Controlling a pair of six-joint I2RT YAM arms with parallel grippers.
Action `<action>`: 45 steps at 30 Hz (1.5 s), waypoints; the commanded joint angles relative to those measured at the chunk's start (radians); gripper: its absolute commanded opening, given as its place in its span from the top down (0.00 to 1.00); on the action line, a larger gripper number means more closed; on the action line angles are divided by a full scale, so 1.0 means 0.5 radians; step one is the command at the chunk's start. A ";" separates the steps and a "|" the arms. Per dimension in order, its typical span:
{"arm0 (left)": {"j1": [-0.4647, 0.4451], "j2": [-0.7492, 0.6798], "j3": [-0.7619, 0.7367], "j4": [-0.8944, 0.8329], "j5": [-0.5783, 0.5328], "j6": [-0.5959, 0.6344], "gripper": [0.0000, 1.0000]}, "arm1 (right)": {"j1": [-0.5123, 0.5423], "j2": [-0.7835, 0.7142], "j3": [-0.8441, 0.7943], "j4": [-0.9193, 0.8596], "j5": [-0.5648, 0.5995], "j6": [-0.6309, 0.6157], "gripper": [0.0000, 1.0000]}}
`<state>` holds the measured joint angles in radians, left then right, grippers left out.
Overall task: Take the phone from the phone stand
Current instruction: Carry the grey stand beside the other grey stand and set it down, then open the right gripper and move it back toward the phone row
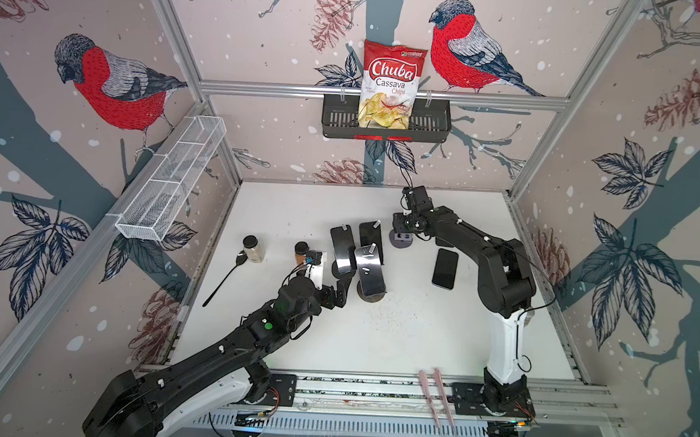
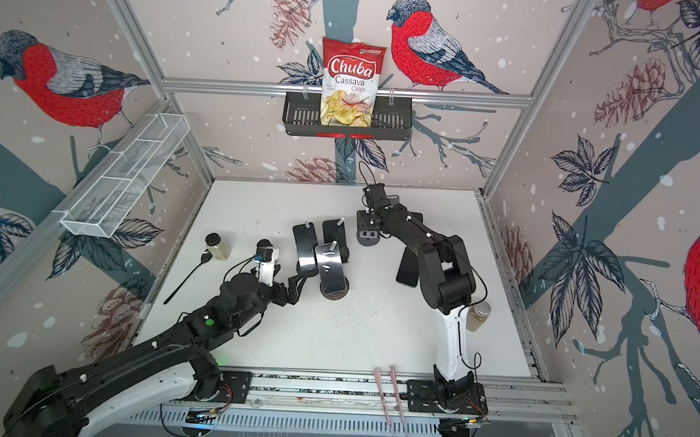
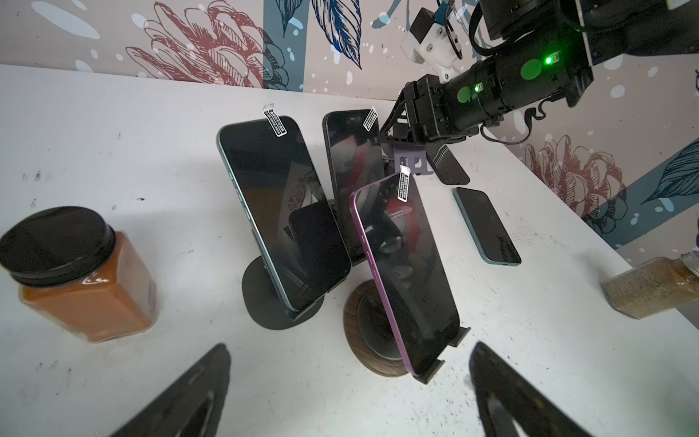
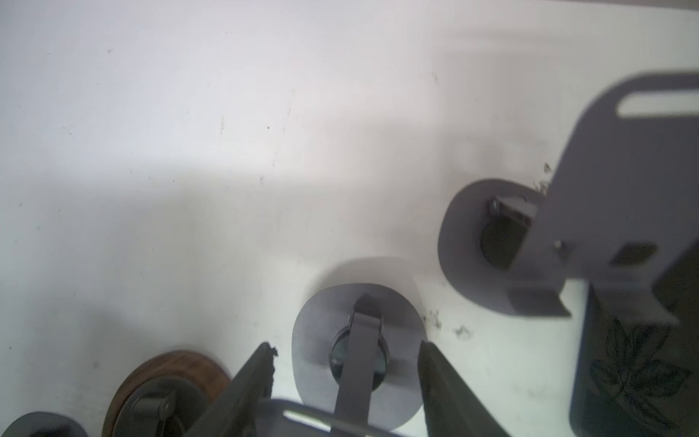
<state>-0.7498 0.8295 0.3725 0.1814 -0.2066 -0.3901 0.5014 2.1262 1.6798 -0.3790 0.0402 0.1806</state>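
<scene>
Three dark phones lean on stands in the middle of the table. A teal-edged phone [image 3: 280,212] rests on a black stand [image 3: 261,302]. A purple-edged phone [image 3: 408,272] rests on a wood-ringed stand [image 3: 359,363]. A third phone [image 1: 369,234] stands behind them. My left gripper [image 3: 351,348] is open and well above the table, just in front of the teal and purple phones, touching neither. My right gripper [image 1: 402,227] hangs over an empty grey stand [image 1: 401,240]. Its fingers [image 4: 257,378] are closed on that stand's back plate [image 4: 302,412].
A fourth phone [image 1: 445,269] lies flat by the right arm. An orange spice jar [image 3: 83,280], a pale jar [image 1: 253,249] and a black spoon [image 1: 228,278] sit at the left. Another jar [image 2: 477,314] stands at the right. A second grey stand [image 4: 491,246] stands near my right gripper.
</scene>
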 commanded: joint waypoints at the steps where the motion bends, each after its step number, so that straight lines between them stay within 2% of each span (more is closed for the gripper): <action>1: -0.001 0.021 0.040 -0.030 -0.020 0.002 0.03 | 0.003 0.086 0.132 -0.051 -0.096 -0.106 0.39; 5: -0.001 0.048 0.062 -0.031 -0.027 0.001 0.03 | -0.003 0.207 0.279 -0.117 -0.100 -0.131 0.39; 12: -0.001 0.061 0.071 -0.022 -0.028 0.002 0.03 | -0.032 0.289 0.339 -0.131 -0.114 -0.109 0.38; 15: -0.001 0.070 0.072 -0.022 -0.026 0.000 0.03 | -0.036 0.288 0.322 -0.120 -0.118 -0.105 0.34; 19: -0.001 0.077 0.076 -0.023 -0.018 0.002 0.03 | -0.036 0.247 0.289 -0.072 -0.142 -0.087 0.25; 28: -0.001 0.037 0.067 -0.049 -0.031 -0.005 0.03 | -0.036 0.087 0.351 -0.078 -0.136 -0.083 0.14; 34: -0.001 -0.003 0.065 -0.082 -0.051 -0.002 0.03 | -0.027 -0.082 0.306 -0.098 -0.091 -0.065 0.11; 40: -0.001 -0.022 0.066 -0.114 -0.062 -0.008 0.03 | 0.027 -0.327 0.123 -0.077 0.018 -0.032 0.07; 45: -0.001 -0.021 0.071 -0.096 -0.050 -0.026 0.03 | 0.109 -0.599 -0.185 0.028 0.085 0.026 0.04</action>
<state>-0.7498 0.8211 0.4042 0.1265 -0.2207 -0.3931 0.5404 1.8782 1.6352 -0.4084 0.0463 0.1638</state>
